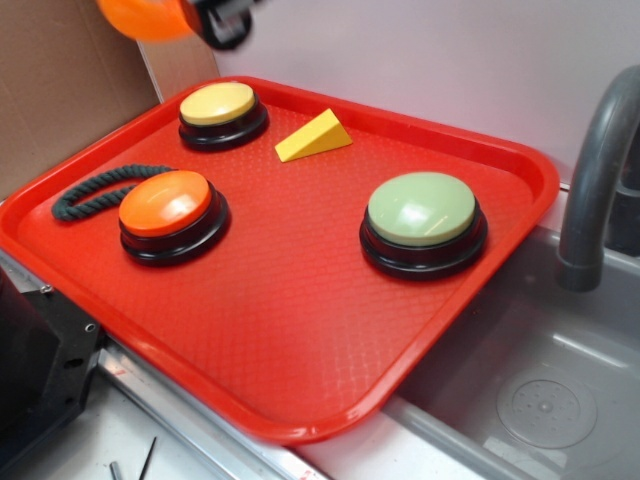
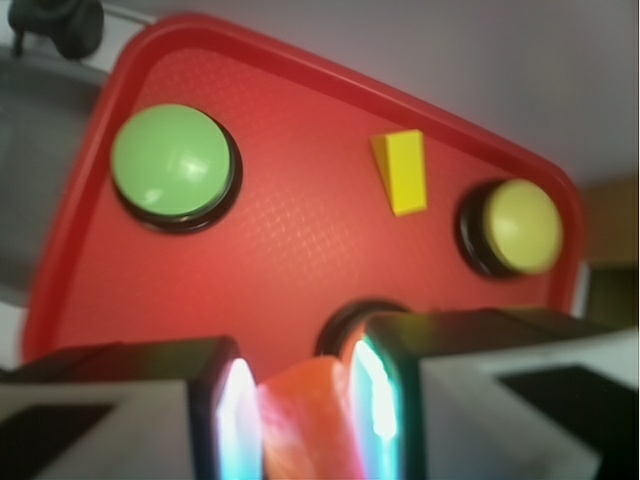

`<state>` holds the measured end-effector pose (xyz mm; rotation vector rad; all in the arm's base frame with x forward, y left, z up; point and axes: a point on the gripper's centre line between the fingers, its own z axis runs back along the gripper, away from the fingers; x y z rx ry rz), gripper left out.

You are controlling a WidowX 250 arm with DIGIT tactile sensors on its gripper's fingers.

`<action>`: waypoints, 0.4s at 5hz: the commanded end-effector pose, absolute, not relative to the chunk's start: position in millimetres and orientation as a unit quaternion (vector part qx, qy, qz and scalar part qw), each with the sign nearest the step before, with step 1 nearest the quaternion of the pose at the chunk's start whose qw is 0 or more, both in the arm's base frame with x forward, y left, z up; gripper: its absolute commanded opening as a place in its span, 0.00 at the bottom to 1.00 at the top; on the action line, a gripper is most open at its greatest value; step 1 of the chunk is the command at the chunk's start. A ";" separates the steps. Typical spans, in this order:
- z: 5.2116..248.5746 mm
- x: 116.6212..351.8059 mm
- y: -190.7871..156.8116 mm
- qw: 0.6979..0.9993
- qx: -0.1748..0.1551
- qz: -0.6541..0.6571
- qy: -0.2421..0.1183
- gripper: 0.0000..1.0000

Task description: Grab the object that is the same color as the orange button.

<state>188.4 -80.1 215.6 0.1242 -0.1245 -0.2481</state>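
Red tray [image 1: 300,330]; pincer [image 2: 300,400] clamps orange crescent [image 2: 305,420].

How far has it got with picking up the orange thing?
Looks done: the gripper is shut on the orange piece, lifted well above the red tray. The orange button sits untouched on the tray. Apparently nothing is left except keeping hold.

On the tray [image 1: 300,330]: one button [image 1: 172,213] at nine o'clock, touching a rope loop [image 1: 95,190] on its left; another button [image 1: 222,113] at eleven o'clock; a wedge [image 1: 314,137] at twelve, just beside it; a third button [image 1: 423,221] at three o'clock. Right of the tray, a sink [image 1: 540,400] with a faucet [image 1: 595,170]. Above the far left corner, the end effector [image 2: 300,400] pinching the crescent piece [image 2: 305,420].
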 end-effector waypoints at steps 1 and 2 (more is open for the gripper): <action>266.5 162.9 -80.6 0.995 -0.054 0.017 -0.082 0.00; 245.2 173.5 -89.4 0.996 -0.077 0.021 -0.037 0.00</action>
